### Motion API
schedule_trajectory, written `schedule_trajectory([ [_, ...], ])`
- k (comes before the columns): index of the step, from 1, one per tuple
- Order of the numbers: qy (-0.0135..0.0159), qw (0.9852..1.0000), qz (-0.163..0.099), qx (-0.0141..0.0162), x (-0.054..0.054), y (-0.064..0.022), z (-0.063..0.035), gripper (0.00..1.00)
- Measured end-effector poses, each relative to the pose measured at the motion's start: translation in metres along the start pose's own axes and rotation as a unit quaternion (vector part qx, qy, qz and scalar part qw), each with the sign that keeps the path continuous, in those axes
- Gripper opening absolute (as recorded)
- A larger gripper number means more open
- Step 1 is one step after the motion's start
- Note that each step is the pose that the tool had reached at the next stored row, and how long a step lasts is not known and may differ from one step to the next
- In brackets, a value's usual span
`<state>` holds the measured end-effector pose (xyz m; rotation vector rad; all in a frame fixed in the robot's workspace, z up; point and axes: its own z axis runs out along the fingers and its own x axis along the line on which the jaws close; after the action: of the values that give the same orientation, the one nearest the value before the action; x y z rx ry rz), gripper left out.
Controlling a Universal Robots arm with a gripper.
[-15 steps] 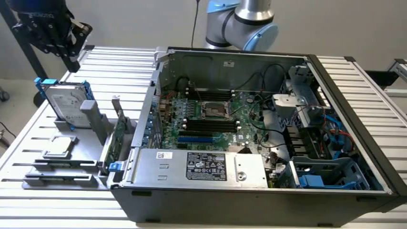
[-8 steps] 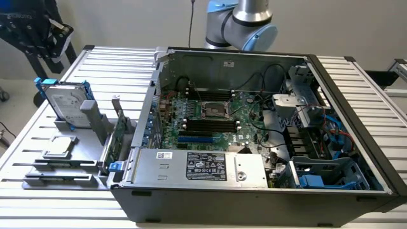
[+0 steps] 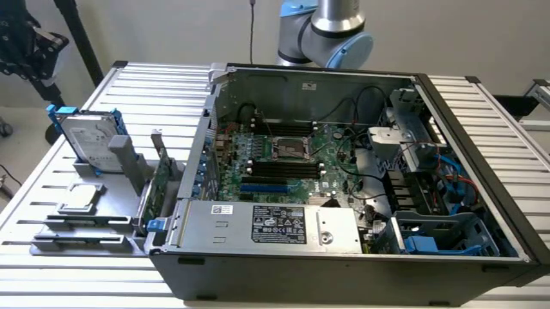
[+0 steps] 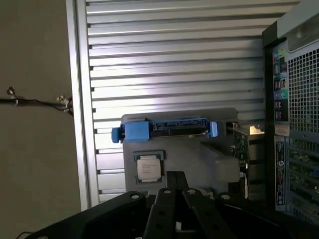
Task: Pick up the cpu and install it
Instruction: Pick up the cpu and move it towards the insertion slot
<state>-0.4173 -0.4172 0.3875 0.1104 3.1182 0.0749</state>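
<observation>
Pincer (image 4: 175, 175): fingers drawn together, nothing between them. It hangs over the grey holder (image 4: 199, 159).

Cpu (image 4: 148, 168): lies flat in a square recess of the holder, silver top up, close to the fingertips in the wrist view, not gripped. There is printing on its lid, too small to read.

Beside the cpu, the hard drive (image 4: 164, 129) with blue rails stands on edge in the same holder.

The holder rests on the ribbed metal counter (image 4: 174, 64), just beside the computer case (image 4: 299, 124). The wrist view gives the case's perforated rear panel with coloured ports.

The exterior view gives the open interior: motherboard (image 3: 284, 161), socket (image 3: 290, 149) and a grey power supply (image 3: 266, 225) with a black label, text unreadable. The arm (image 3: 331, 32) stands behind the case.
</observation>
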Motion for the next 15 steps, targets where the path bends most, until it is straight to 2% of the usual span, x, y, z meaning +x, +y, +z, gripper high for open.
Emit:
schedule_trajectory([
  [3, 0.0000, 1.0000, 0.000, 0.0001, 0.013, -0.0023, 0.0000, 0.11],
  [5, -0.0001, 1.0000, 0.000, 0.0003, 0.018, -0.0036, 0.0000, 0.11],
  [15, -0.0001, 1.0000, 0.000, 0.0004, 0.018, -0.0036, 0.0000, 0.11],
])
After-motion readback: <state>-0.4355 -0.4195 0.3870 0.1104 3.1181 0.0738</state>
